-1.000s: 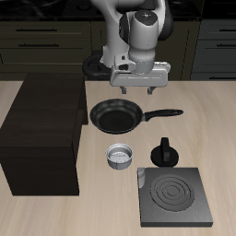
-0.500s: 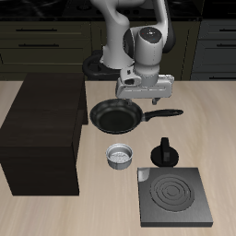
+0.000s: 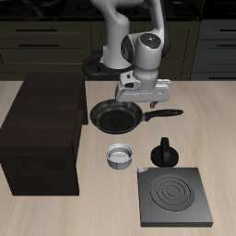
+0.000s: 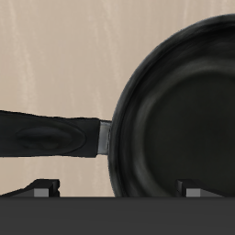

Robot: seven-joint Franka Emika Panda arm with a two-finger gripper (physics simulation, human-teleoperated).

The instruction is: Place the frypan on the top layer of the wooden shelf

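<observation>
The black frypan [image 3: 115, 116] lies flat on the table beside the dark wooden shelf [image 3: 41, 134], its long handle [image 3: 166, 113] pointing away from the shelf. My gripper [image 3: 144, 98] hangs just above the spot where the handle meets the pan, not touching it. In the wrist view the pan [image 4: 184, 119] and its handle [image 4: 46, 136] fill the frame, and my gripper [image 4: 117, 189] shows two fingertips [image 4: 41, 189] set wide apart, open and empty. The shelf's flat top holds nothing.
A small silver cup [image 3: 120, 157] stands nearer the table's front edge than the pan. A small black pot-like object [image 3: 165, 152] sits beside it. A flat square black burner plate [image 3: 175, 198] lies near the front edge.
My gripper has moved away from the shelf side, toward the pan's handle, and come lower over the pan. The pan and other objects have not moved.
</observation>
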